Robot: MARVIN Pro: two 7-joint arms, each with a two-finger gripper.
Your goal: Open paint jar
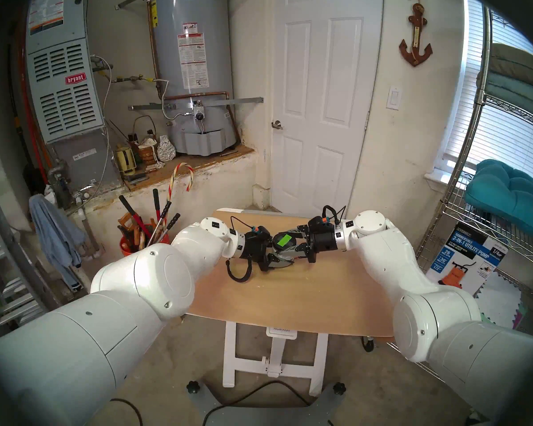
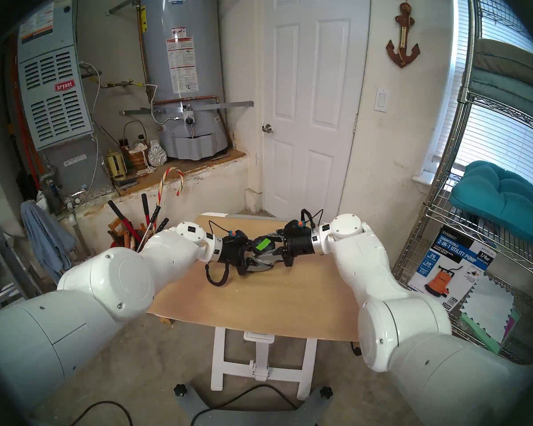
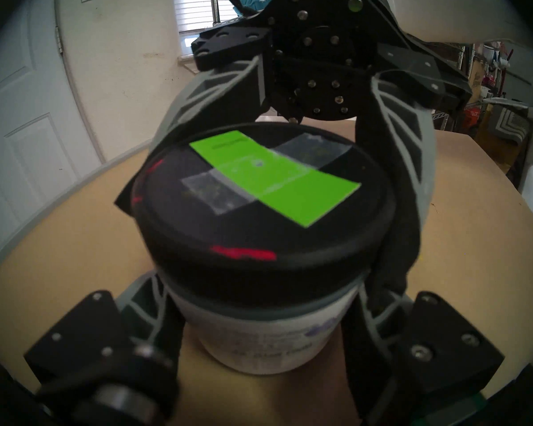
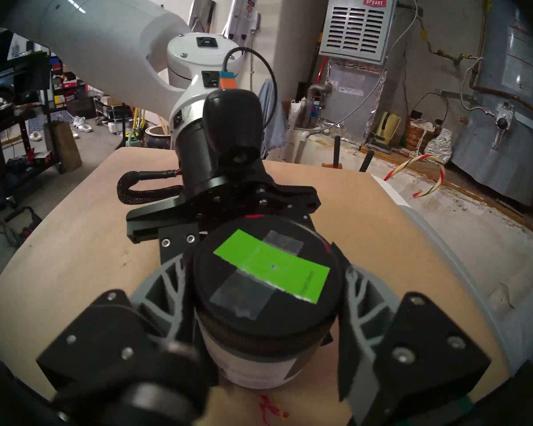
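From the head's left eye, the small squat paint jar with a white-grey printed label (image 1: 282, 245) sits between both arms above the far half of the tan wooden worktop (image 1: 290, 296). Its black round lid (image 1: 278, 242) carries a bright green strip (image 1: 284, 240). The left gripper (image 1: 279, 256) comes in from the view's left, the right gripper (image 1: 293, 242) from the view's right, and the 2 meet at the jar. An orange bucket of long-handled tools (image 1: 142, 238) stands on the floor left of the worktop.

The head's right eye gives nearly the same picture: the jar (image 2: 262, 247) between the left gripper (image 2: 260, 259) and the right gripper (image 2: 273, 247), over the worktop (image 2: 259, 302).

In the left wrist view, the left gripper (image 3: 260, 311) is narrowed onto the labelled body of the jar (image 3: 259, 333), its grey ribbed fingers (image 3: 145, 308) pressing both sides below the lid (image 3: 259, 219). The right gripper (image 3: 277, 176) reaches in from above, its fingers wrapped around the lid's rim. Red marks show on the lid's edge.

In the right wrist view, the right gripper (image 4: 265, 293) is clamped on the lid (image 4: 265, 277), 1 finger (image 4: 163, 290) on each side. The green strip (image 4: 273, 267) lies across patches of clear tape. The label band of the jar (image 4: 250, 364) shows beneath, with the worktop (image 4: 74, 247) below it; whether the jar's base touches the worktop I cannot tell. The left gripper (image 4: 216, 238) holds the jar from the far side.
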